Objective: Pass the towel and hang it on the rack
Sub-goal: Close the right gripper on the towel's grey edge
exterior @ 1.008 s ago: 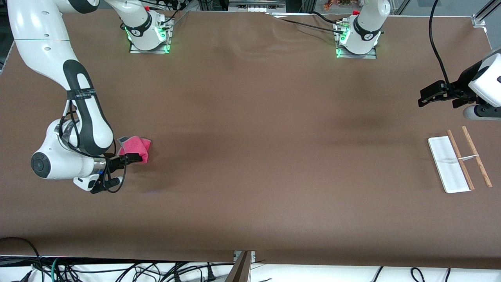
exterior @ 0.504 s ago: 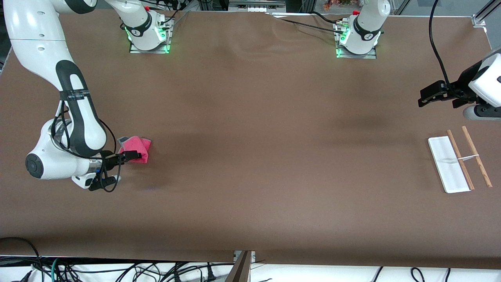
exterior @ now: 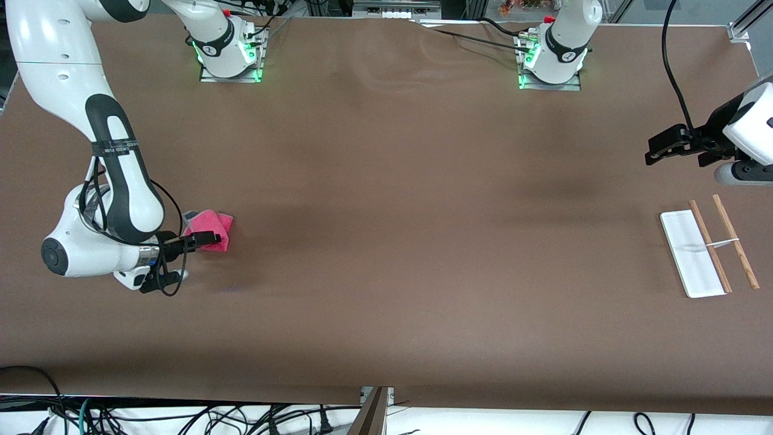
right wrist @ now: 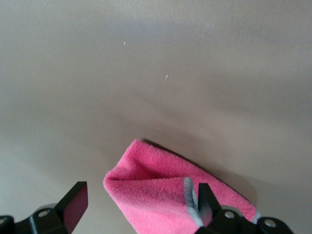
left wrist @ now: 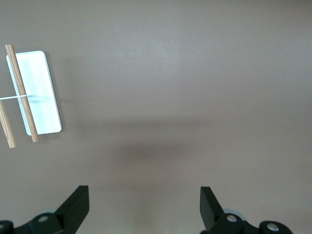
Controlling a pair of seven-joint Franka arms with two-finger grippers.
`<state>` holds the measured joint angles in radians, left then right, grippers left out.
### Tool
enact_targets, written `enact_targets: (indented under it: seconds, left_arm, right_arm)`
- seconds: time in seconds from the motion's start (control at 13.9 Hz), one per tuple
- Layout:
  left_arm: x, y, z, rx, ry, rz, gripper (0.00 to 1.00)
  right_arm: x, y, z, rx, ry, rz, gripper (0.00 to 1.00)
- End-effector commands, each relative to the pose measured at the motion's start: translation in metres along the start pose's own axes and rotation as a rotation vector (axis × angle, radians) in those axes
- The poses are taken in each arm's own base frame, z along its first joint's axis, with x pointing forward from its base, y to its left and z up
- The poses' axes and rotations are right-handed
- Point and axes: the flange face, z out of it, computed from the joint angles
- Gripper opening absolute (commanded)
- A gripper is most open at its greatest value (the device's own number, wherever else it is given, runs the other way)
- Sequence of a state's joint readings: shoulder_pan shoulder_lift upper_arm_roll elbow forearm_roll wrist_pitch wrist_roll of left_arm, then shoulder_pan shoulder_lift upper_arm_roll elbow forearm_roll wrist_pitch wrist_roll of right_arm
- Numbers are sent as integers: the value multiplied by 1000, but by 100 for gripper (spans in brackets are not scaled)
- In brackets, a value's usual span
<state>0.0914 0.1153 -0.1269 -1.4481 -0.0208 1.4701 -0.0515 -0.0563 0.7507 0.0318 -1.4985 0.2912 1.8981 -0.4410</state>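
1. At the nine o'clock edge of the table (dial read as the front camera sees it, robot bases at twelve), toward the right arm's end: the towel (exterior: 211, 225) lies bunched and folded on the brown tabletop (exterior: 386, 241), pink face up, grey trim showing at one corner.
2. The right gripper (exterior: 208, 239) is low at the towel, fingers spread wide. In its wrist view the pink fold lies between the two fingers and one finger stands right at the grey trim. Nothing is pinched yet. My reading is that it straddles a raised fold because that gives the fingers cloth to bite.
3. At three o'clock, toward the left arm's end: the rack (exterior: 706, 251) stands alone, well apart from the towel. It has a white base (exterior: 688, 254), two wooden rods (exterior: 734, 241) and a thin white crossbar (exterior: 721, 243). Nothing hangs on it.
4. The left gripper (exterior: 655, 151) hangs over bare tabletop at about two o'clock, near the rack, fingers spread and empty. This arm waits, probably parked there because it is the one within reach of the rack.
5. Judgement: the task is at its first pick. The long gap between nine and three explains the hand-over, since neither arm looks placed to cover the whole span.
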Motion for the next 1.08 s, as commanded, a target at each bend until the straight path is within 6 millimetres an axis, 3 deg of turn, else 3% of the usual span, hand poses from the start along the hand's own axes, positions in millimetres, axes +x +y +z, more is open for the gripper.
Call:
enact_targets:
  seconds: [0.0,0.14,0.43,0.94,1.01]
  left_arm:
    - [-4,2,-3,-12,1,11,100]
    - [-4,2,-5,-12,5,12,100]
    - [-6,25,-9,-12,15,52,100]
    - [-5,20,-10,-6,17,43,100]
    - [-6,20,-11,-6,20,43,100]
  right_arm:
    - [-8,7,3,41,-18,1,100]
    - [-11,7,5,56,-46,3,100]
    - [-16,12,3,73,-67,10,100]
    - [-21,20,7,86,-84,14,99]
    - [-22,21,7,88,-87,16,95]
